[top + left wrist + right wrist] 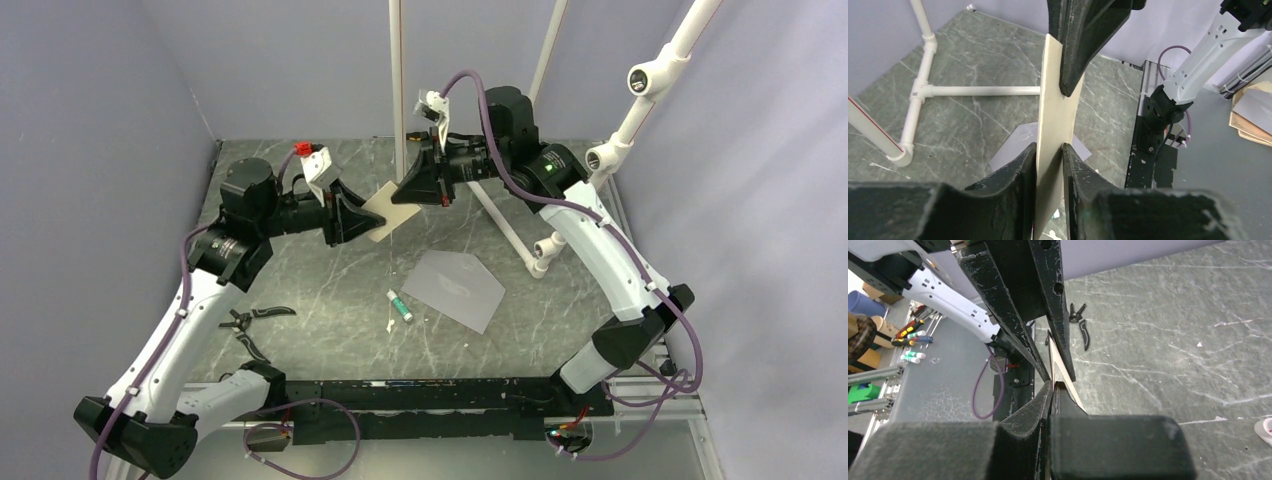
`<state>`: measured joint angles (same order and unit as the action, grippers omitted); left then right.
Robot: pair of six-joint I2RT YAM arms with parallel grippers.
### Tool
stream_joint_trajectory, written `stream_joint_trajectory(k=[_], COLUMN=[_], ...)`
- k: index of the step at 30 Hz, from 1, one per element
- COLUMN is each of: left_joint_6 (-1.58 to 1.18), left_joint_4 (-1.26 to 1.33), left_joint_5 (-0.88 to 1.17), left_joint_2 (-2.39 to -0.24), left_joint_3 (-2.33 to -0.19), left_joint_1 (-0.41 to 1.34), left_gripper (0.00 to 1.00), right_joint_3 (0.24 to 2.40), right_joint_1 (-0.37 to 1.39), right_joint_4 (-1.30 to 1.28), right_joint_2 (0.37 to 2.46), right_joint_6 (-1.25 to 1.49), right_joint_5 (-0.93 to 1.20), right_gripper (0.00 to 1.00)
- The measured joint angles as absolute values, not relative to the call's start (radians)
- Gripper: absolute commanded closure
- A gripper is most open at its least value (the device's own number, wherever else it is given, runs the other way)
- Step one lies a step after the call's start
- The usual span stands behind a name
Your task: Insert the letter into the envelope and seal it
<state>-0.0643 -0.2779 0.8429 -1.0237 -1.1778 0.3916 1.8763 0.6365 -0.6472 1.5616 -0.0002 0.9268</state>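
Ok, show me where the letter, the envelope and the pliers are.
the letter (388, 215), top view, middle of the visible tan sheet.
the envelope (462, 290), top view, centre of its grey body.
the pliers (241, 322), top view, at the pivot.

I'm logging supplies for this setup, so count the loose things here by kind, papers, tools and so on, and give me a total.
Paper items: 2, the letter and the envelope
Tubes: 1, the green and white tube, likely glue
Caps: 1, the white cap beside it
Hand tools: 1, the pliers
Total: 5
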Motion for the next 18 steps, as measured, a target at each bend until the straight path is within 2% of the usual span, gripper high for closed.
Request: stream_joint_trajectory(k=[5, 8, 13, 15, 16, 18], left_joint_6=[-0.037, -0.013, 0.015, 0.017, 0.015, 0.014], left_joint_4=[-0.336, -0.375, -0.421, -0.429, -0.429, -0.431], left_joint_5=[0.904, 0.96, 1.001, 1.004, 1.001, 0.984], left_joint_2=[-1.048, -1.073, -1.098, -1.103, -1.104, -1.105], left_joint_3=[-1.219, -1.254, -1.286, -1.29, -1.29, -1.29], left_joint_1=[0.392, 0.392, 0.391, 0.391, 0.391, 0.391], left_gripper=[0.82, 0.96, 0.97, 0.97, 0.97, 0.98], right_joint_3=[1.9, 1.903, 1.919, 1.919, 1.919, 1.903], right_joint_1=[0.636, 0.636, 0.638, 0.638, 0.638, 0.639], right_joint_4=[-0.704, -0.724, -0.76, -0.762, -0.76, -0.721], right_joint_2=[1.579, 1.582, 1.586, 1.586, 1.586, 1.579], right_joint_6=[-0.035, -0.049, -0.062, -0.058, -0.047, 0.002], right_joint_5=[0.925, 0.923, 0.922, 0.916, 0.908, 0.86], right_gripper=[1.0, 1.0, 0.98, 0.7, 0.48, 0.24])
